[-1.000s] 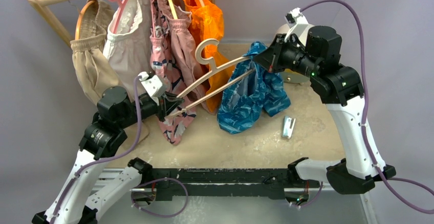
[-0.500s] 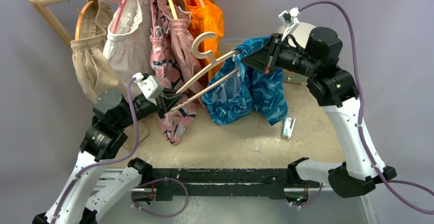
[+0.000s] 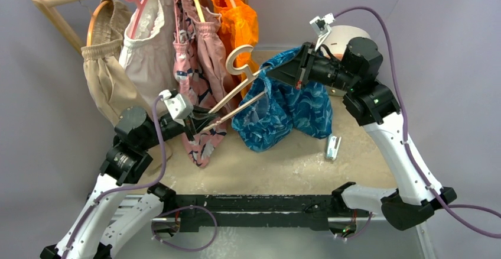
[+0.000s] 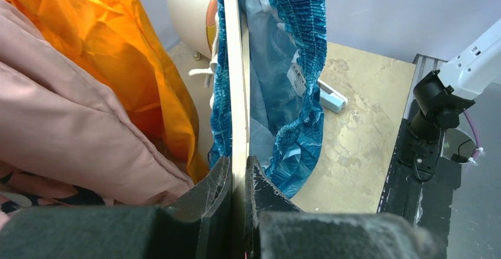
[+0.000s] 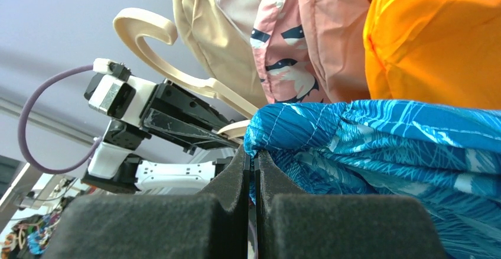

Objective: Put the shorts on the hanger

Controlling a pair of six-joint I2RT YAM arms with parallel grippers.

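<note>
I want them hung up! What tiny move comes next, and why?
Probably the right gripper, pinching the shorts, should pull them along the hanger toward the left gripper: they cover only its far part.

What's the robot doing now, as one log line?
left hand: shut on hanger | right hand: shut on shorts | hanger end: inside shorts waist | task: unfinished

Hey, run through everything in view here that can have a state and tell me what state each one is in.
Blue leaf-print fabric shorts: waistband partly over the hanger's end.
Pale beige wooden hanger: lifted, tilted.
Left pincer: shut on the hanger.
Right pincer: shut on the shorts' waistband.
Plain orange garment: hung up, untouched.
</note>
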